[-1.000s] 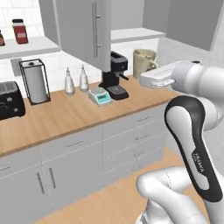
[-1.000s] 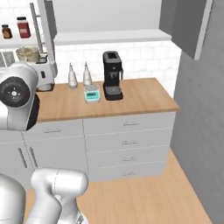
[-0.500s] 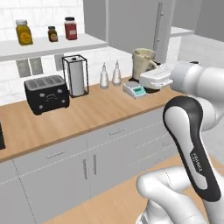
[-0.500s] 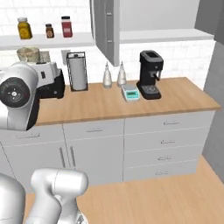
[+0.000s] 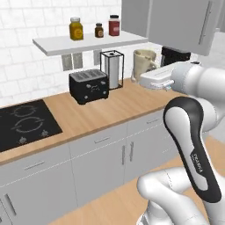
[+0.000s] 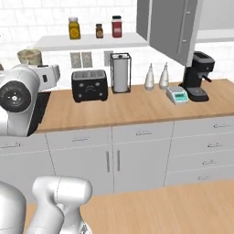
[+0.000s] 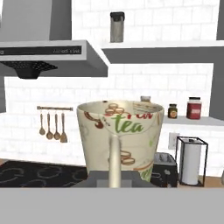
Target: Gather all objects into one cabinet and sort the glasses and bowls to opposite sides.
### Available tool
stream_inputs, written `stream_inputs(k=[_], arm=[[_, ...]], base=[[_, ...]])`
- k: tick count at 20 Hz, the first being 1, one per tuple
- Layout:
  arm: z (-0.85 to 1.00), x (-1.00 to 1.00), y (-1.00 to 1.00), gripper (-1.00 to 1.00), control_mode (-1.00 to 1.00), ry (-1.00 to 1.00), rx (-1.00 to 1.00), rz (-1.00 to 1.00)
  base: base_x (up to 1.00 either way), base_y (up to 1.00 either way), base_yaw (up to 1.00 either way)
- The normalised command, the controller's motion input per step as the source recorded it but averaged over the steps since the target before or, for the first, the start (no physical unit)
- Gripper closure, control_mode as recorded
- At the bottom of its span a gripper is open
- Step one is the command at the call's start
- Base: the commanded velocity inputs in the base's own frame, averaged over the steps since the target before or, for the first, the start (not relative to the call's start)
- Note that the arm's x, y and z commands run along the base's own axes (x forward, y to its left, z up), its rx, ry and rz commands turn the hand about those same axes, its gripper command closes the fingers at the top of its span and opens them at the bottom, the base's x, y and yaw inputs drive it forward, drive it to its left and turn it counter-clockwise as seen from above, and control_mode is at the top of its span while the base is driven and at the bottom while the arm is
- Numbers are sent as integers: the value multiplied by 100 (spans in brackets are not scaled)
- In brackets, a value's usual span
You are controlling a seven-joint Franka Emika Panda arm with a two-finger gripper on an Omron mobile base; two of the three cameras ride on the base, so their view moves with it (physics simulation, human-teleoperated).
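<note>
Wood counter (image 6: 137, 105), white tile wall, open shelf (image 5: 88, 42) | your gripper (image 7: 114, 177) closed on mug (image 7: 120, 135) by its handle, carried above counter | step: ferrying mug; next you need the cabinet (image 6: 176, 25) shelf in reach | count: one mug, three jars, one toaster (image 5: 89, 85), one coffee machine (image 6: 198, 75)

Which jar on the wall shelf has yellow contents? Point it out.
The leftmost jar, also the largest: yellow-orange contents under a grey lid. The middle jar is small and dark; the rightmost jar is dark red.
</note>
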Motion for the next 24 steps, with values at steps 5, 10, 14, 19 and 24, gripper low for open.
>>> stream_inputs(k=[5, 10, 14, 19, 24], arm=[[0, 0, 0, 100, 100, 0, 0, 0], [0, 0, 0, 100, 100, 0, 0, 0], [0, 0, 0, 100, 100, 0, 0, 0], [0, 0, 0, 100, 100, 0, 0, 0], [0, 0, 0, 100, 100, 0, 0, 0]], base=[[-7, 100, 3], [0, 100, 1], [9, 87, 4], [20, 79, 9], [1, 85, 11]])
